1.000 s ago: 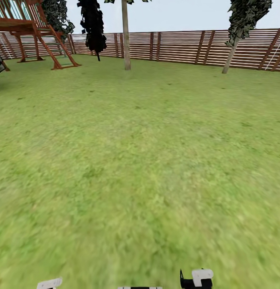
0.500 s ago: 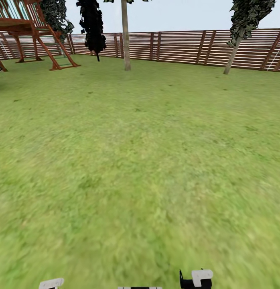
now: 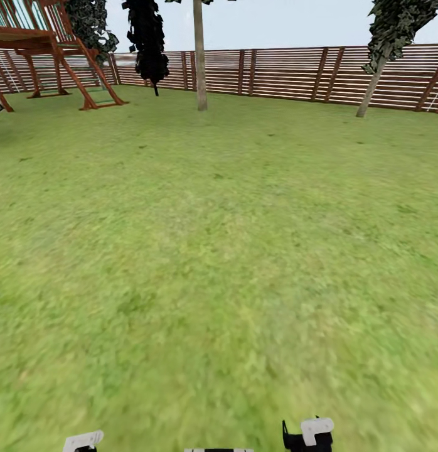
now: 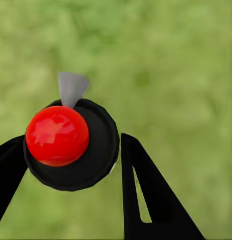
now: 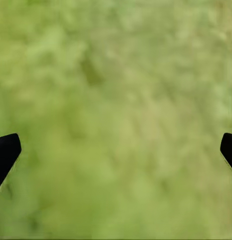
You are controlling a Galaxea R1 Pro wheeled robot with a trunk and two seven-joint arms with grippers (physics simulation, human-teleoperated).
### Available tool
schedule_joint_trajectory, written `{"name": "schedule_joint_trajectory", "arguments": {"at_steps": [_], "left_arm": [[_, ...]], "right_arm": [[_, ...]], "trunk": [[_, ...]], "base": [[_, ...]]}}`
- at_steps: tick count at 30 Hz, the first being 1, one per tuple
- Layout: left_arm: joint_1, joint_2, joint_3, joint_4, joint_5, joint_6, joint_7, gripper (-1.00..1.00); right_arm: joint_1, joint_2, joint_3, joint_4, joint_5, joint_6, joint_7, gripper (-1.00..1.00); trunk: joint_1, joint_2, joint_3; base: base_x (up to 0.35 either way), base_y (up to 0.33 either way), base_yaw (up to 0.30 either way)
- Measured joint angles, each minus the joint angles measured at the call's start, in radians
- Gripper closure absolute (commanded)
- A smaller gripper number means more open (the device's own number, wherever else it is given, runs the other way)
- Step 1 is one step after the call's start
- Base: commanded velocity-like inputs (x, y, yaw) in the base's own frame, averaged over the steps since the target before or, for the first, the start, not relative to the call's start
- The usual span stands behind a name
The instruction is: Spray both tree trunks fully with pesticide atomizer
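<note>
In the left wrist view my left gripper (image 4: 73, 145) is shut on the pesticide atomizer (image 4: 71, 145). It has a black round cap with a red button and a grey nozzle, and it hangs over the garden grass. My right gripper (image 5: 118, 142) is open, with blurred lawn between its black fingertips (image 5: 6, 150). Far across the lawn, in the head view, a tall straight tree trunk (image 3: 199, 63) stands before the fence. A second tree (image 3: 373, 88) leans at the far right. No pesticide mist is visible.
A brown slat fence (image 3: 282, 72) closes the far side. A wooden play frame (image 3: 56, 56) stands at the far left, with a narrow black-leaved tree (image 3: 147, 44) beside it. Open lawn (image 3: 219, 251) stretches between me and the trees.
The whole head view has shifted a little: the fence and trees sit slightly further right, so the camera moved. The left white arm part at the bottom edge has moved slightly up and to the right; the right one has barely moved.
</note>
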Motion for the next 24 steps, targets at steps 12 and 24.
{"name": "schedule_joint_trajectory", "arguments": {"at_steps": [12, 24], "left_arm": [[0.0, -0.006, -0.003, 0.002, 0.002, 0.0, 0.0, 1.0], [0.0, -0.004, 0.002, 0.0, 0.005, 0.0, 0.0, 1.0]], "right_arm": [[0.0, -0.002, 0.0, 0.0, 0.001, -0.001, 0.001, -1.0], [0.0, -0.004, 0.0, -0.001, 0.001, -0.002, 0.001, -1.0]], "trunk": [[0.0, 0.0, -0.004], [0.0, 0.0, -0.004]], "base": [[0.341, 0.0, 0.149], [0.341, 0.0, 0.0]]}}
